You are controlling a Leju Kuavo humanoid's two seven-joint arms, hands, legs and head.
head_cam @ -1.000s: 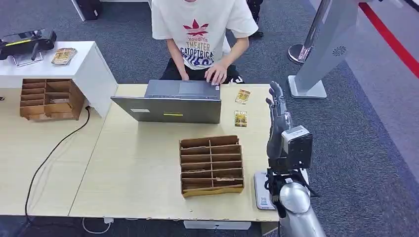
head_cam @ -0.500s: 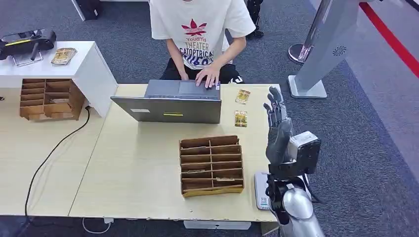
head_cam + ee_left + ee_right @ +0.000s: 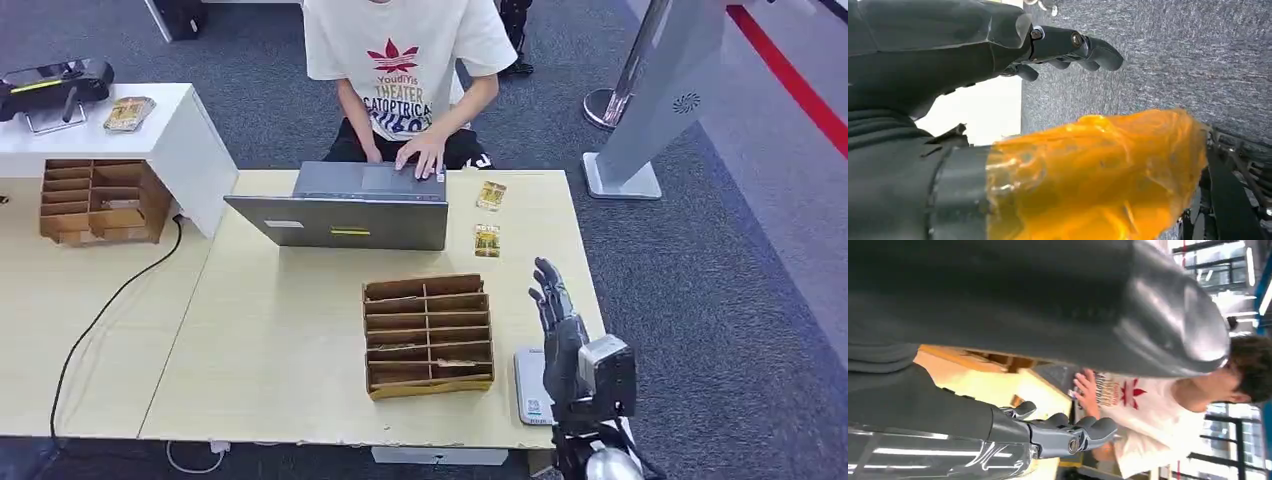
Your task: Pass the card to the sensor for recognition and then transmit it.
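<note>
Right robot hand (image 3: pixel 558 325) is empty, fingers spread and upright, over the table (image 3: pixel 280 370) edge at 5 o'clock. Sensor pad (image 3: pixel 530 388) sits just below it. Two cards (image 3: pixel 488 240) lie on the table at 1 o'clock, near the laptop (image 3: pixel 345 210). Fits either pre-pickup or post-handoff; can't tell. Left robot hand (image 3: pixel 1068 47): fingers loosely extended, holding nothing.
</note>
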